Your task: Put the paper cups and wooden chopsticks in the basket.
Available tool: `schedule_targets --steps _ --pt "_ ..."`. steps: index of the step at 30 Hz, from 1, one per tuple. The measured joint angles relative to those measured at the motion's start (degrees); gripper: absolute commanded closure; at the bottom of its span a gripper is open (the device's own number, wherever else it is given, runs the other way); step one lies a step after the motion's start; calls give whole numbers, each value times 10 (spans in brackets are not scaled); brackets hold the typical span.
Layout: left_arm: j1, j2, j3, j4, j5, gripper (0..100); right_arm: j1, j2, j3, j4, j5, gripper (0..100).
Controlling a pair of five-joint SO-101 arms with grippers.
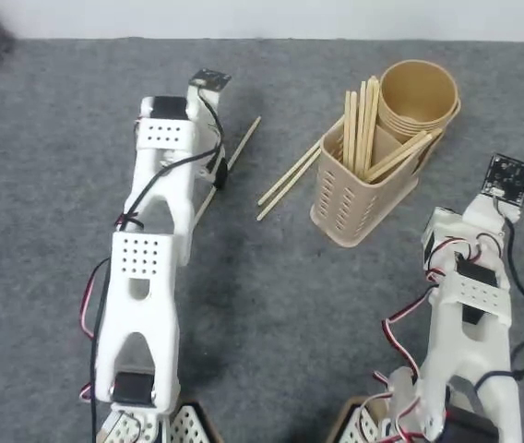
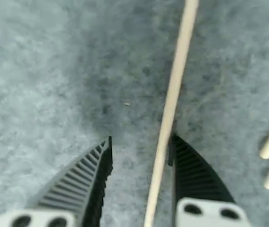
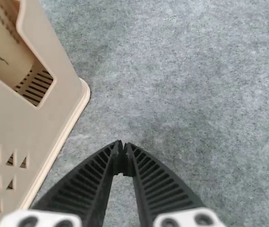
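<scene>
Chopstick (image 2: 173, 97) between spread jaws of left pincer (image 2: 140, 138)

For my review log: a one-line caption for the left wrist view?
Open left gripper straddles a wooden chopstick lying on grey carpet.

Closed tool (image 3: 123, 150) hovers over carpet (image 3: 196, 71) beside basket (image 3: 35, 109).

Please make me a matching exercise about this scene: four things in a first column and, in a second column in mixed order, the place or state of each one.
1. cups
2. left pincer
3. right pincer
4. loose chopstick pair

A. shut, beside the basket
B. open, with a single chopstick in its gap
C. inside the basket
D. lying on the carpet, outside the basket

Pairs: 1-C, 2-B, 3-A, 4-D.
</scene>
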Motion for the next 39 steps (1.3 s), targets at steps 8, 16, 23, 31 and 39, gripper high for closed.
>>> schedule_targets --steps 8,16,23,31,39 --pt "4 19 -14 1 -17 859 -1 0 0 0 0 987" --pt "42 7 29 2 -98 987 0 0 0 0 0 987" --pt "63 -67 175 0 -192 988 -12 0 0 0 0 987" --pt "63 -142 244 1 -209 988 -15 0 0 0 0 987" --pt "64 -369 250 2 -208 988 -13 0 0 0 0 987"
